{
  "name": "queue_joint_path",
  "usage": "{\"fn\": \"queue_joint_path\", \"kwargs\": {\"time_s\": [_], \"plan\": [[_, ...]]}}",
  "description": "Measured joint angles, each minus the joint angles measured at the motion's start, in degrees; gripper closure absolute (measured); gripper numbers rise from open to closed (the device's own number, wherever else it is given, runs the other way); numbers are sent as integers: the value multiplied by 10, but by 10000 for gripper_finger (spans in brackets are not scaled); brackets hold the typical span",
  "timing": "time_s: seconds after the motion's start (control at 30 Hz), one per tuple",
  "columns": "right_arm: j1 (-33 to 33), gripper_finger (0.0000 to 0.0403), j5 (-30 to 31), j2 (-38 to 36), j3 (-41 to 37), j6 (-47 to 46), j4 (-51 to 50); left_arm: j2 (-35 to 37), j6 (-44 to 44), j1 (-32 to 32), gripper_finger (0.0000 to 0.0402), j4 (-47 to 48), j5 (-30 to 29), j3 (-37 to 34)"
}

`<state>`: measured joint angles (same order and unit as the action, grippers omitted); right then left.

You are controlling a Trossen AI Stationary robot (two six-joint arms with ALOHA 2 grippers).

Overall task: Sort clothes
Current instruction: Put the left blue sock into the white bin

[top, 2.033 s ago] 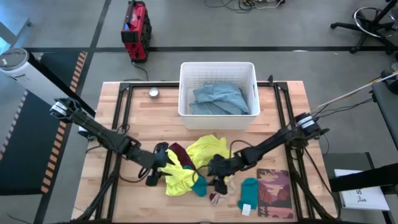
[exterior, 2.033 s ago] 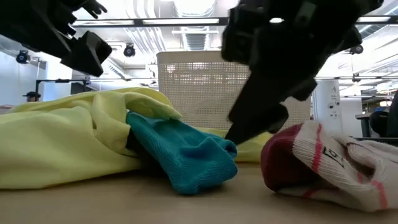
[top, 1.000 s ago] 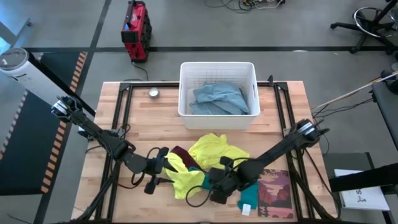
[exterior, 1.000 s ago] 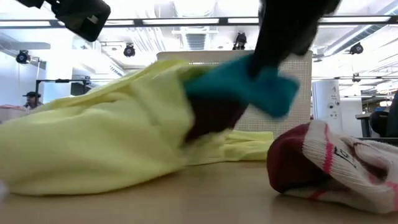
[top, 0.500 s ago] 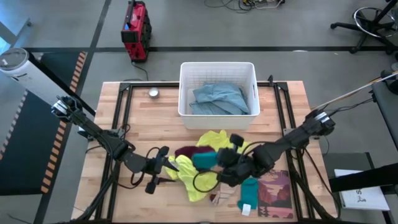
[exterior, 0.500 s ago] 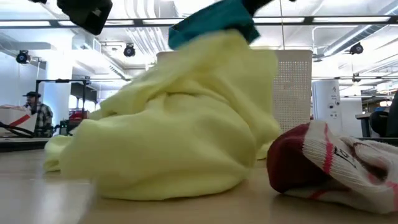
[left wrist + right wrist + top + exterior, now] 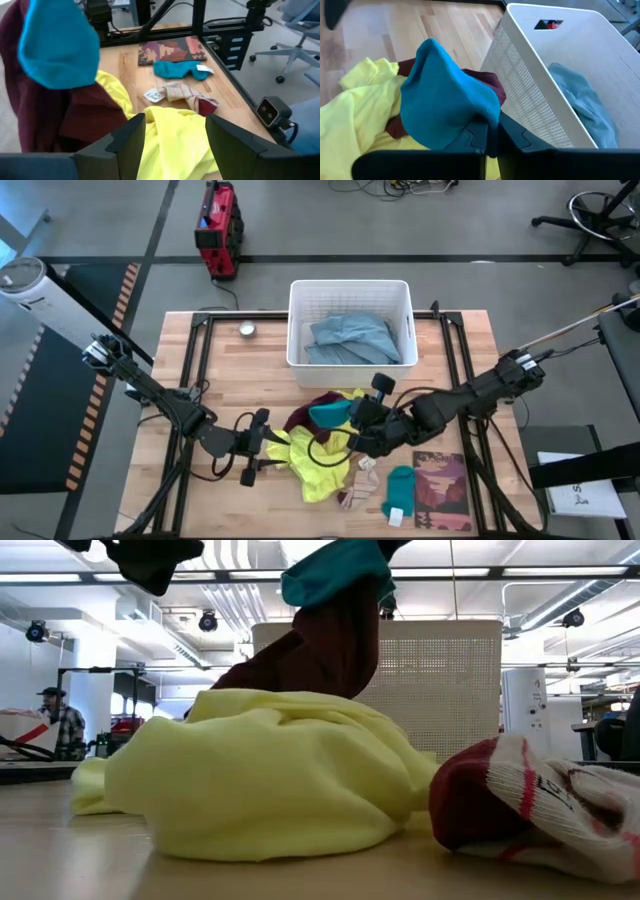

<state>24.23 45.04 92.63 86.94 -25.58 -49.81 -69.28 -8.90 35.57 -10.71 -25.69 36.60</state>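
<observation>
High view: the white basket (image 7: 349,290) stands at the far edge of the tabletop (image 7: 240,370), and only one grey-blue garment (image 7: 352,340) lies in it, so I judge the sorting is at an early stage. Most of the clothes are still outside: the neon yellow garment (image 7: 318,463) and the maroon garment (image 7: 303,418) lie in a heap near the middle, while a teal sock (image 7: 400,490) and a striped sock (image 7: 357,485) lie toward the near edge, beside the printed mat (image 7: 441,489). The right hand (image 7: 352,425) is above the heap and lifts a teal piece (image 7: 330,414); the left hand (image 7: 262,448) is just beside the yellow garment. Low view: the teal piece (image 7: 335,575) hangs high, the maroon cloth (image 7: 320,650) hangs under it, and the yellow garment (image 7: 270,780) rests on the tabletop with the striped sock (image 7: 520,800) near it. Left wrist view: the fingers (image 7: 131,137) of the left hand stand apart and hold nothing, with yellow cloth (image 7: 175,137) between them. Right wrist view: the right hand (image 7: 487,135) is clamped together on the teal piece (image 7: 445,107), close to the basket wall (image 7: 530,95). It seems the lifted piece must still go to its place, and all the other pieces remain.
</observation>
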Motion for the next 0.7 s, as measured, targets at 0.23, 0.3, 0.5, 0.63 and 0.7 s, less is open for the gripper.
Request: {"fn": "queue_joint_path", "kwargs": {"time_s": [0.23,0.3,0.5,0.63,0.7], "plan": [[0,386,-35,-2,0,32,9,0,5,0,181,11,-33,-4],[0,398,-35,0,0,41,8,0,4,0,177,10,-42,-7],[0,396,-29,0,0,55,9,-4,5,-1,170,9,-54,-12],[0,374,-5,-1,0,68,9,-7,-5,0,172,9,-54,-12],[0,355,0,-2,0,68,9,-7,-10,0,175,8,-54,-12]]}}
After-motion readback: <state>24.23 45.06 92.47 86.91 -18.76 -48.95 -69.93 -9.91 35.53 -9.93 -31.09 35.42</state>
